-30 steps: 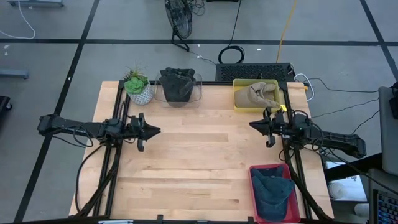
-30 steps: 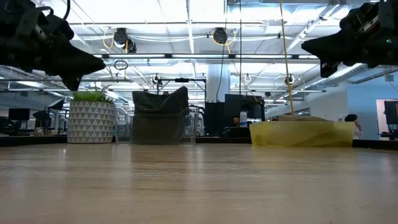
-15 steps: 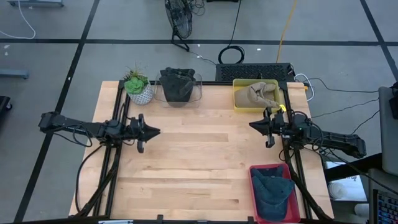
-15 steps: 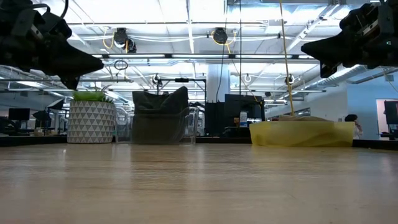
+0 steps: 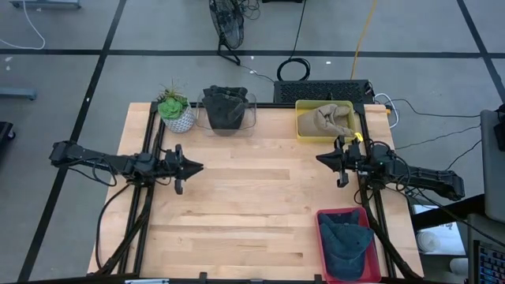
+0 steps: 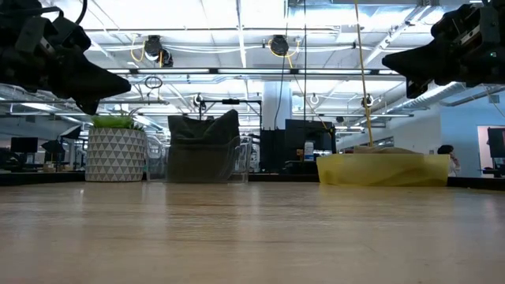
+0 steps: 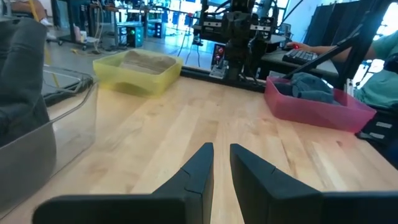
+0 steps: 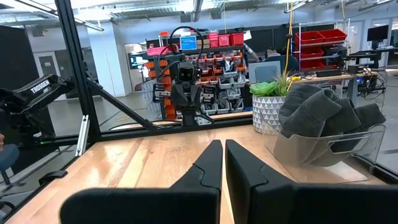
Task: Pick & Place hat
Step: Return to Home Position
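We hover our left hand (image 5: 189, 166) and right hand (image 5: 322, 160) over the table's (image 5: 252, 207) sides, fingers nearly together, empty. The brown cap (image 5: 330, 120) lies in the yellow bin (image 5: 299, 122), the black cap (image 5: 225, 109) in the clear bin (image 5: 251, 120).

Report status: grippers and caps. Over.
Left gripper slightly open, right gripper shut, empty, over table edges. Black cap in clear bin, brown cap in yellow bin, blue cap in red bin. Nothing blocking.
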Available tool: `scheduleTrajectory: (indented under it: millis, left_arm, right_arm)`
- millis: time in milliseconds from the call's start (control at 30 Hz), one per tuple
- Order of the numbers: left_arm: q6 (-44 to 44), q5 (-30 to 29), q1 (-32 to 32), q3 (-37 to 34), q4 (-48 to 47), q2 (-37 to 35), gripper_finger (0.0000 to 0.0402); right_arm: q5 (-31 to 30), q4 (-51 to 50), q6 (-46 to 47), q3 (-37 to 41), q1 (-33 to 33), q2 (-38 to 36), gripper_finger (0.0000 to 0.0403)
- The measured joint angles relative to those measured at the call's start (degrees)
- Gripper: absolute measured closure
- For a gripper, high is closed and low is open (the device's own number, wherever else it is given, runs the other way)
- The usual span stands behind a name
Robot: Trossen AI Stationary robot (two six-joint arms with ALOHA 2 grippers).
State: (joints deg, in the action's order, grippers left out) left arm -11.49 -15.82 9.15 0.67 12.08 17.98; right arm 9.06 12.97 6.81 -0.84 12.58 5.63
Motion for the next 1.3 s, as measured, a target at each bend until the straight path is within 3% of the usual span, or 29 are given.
scheduleTrajectory:
  millis: [1300]
  left_arm:
    - [0.95, -0.75, -0.02, 0.07, -7.51, 0.01, 0.0339]
  right_arm:
    - [-0.09, -7.69, -1.49, 0.04, 0.00, 0.57, 0.0403]
